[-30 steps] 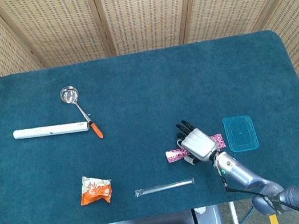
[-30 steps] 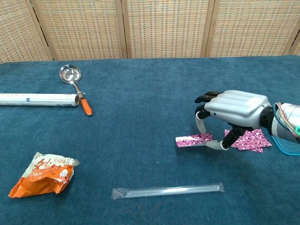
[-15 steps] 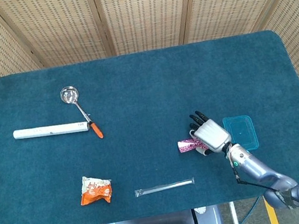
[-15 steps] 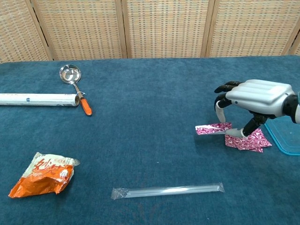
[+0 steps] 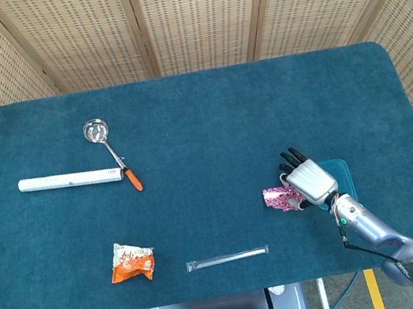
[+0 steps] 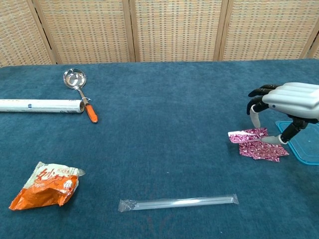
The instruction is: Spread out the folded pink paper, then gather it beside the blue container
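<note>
paper (image 6: pixel 256 144) left of container (image 6: pixel 304 148) | hand (image 6: pixel 291 99) above paper

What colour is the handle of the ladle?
Orange, on the ladle; clearest in the chest view.

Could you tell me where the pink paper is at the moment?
The pink paper lies on the table's right side in both views, just left of the blue container, under the right robot hand.

Crumpled pink paper (image 6: pixel 255 145) beside blue container (image 6: pixel 304 150)
</note>
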Controlling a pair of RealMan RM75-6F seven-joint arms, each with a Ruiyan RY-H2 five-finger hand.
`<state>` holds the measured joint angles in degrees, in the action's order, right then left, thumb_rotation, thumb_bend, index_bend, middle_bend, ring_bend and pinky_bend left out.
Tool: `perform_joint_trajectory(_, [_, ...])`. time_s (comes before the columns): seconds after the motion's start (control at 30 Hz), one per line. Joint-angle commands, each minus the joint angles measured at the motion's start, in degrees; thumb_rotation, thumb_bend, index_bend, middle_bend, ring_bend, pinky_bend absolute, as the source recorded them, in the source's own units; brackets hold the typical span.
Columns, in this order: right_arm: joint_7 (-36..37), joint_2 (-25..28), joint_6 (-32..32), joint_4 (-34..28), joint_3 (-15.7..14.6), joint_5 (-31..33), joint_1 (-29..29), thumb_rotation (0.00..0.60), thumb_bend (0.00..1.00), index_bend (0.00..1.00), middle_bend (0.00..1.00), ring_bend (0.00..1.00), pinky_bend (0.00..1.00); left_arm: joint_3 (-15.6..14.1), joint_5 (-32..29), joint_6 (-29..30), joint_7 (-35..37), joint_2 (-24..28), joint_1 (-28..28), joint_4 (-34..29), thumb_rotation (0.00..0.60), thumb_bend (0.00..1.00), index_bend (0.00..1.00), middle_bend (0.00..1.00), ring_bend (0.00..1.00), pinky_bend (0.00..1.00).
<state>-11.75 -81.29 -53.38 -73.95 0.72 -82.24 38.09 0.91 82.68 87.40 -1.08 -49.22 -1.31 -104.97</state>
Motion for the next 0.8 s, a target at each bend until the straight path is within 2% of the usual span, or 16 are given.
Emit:
perform_joint_trajectory(0.03, [1.1, 0.4, -0.2, 0.7, -0.3, -0.6, -0.3, 0.6, 0.36, 0.49, 0.23, 0.0, 0.0, 0.0, 0.0, 0.0, -0.1, 0.1, 0.0, -0.2, 0.6, 0.02, 0.0, 0.0, 0.0, 0.0])
perform_joint_trajectory(0.4, [5.0, 1.0, -0.6, 3.6, -1.5, -2.1, -1.6, 0.6, 0.31, 0.47, 0.21, 0.0, 0.0, 0.0, 0.1, 0.8, -0.4, 0.4, -0.4, -0.7, 0.6, 0.02, 0.0, 0.0, 0.0, 0.0])
perform_joint_trajectory(0.8, [7.7, 1.7, -0.3, 5.3, -1.9, -3.0, -2.2, 0.6, 0.2, 0.42, 0.19, 0.0, 0.0, -0.1, 0.3, 1.3, -0.6, 0.7, -0.7, -1.3, 0.6, 0.02, 0.0, 0.0, 0.0, 0.0])
